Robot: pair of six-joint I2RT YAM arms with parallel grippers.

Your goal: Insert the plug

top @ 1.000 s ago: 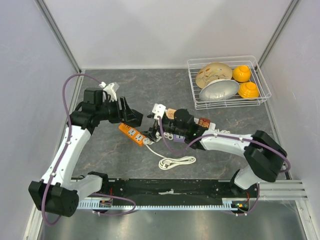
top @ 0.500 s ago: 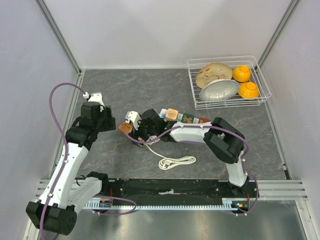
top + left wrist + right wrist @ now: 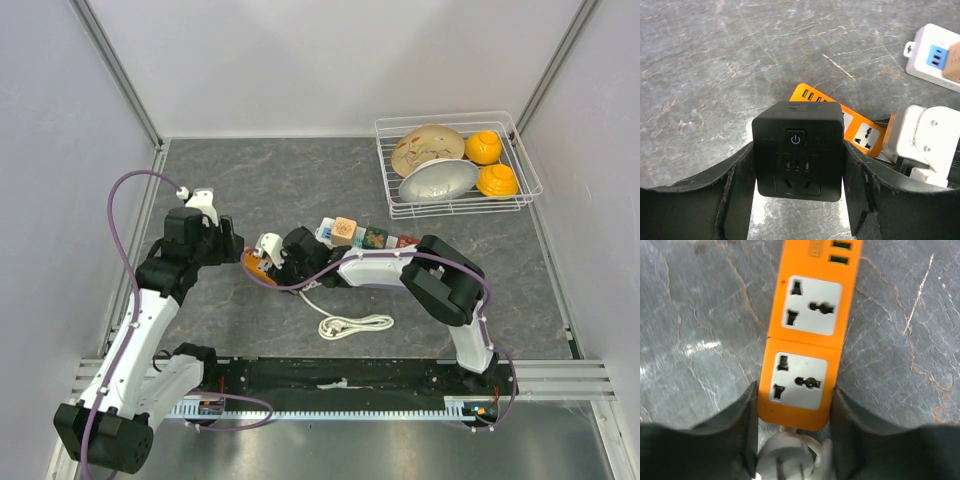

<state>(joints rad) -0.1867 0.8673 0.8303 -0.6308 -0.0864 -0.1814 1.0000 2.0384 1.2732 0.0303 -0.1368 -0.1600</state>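
Four dishes (image 3: 430, 150) in wire basket (image 3: 398, 204); left pincer (image 3: 797, 156) clamps black adapter (image 3: 797, 125), right pincer (image 3: 795, 405) squeezes orange strip (image 3: 810, 300).

black adapter cube (image 3: 797, 175), button (image 3: 795, 139): white power symbol, a circle with a stroke
square beside the button: embossed mark, too faint to read
orange power strip (image 3: 807, 344): no legible print

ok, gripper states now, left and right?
Left gripper: closed, holding the black adapter.
Right gripper: closed on the end of the orange strip.
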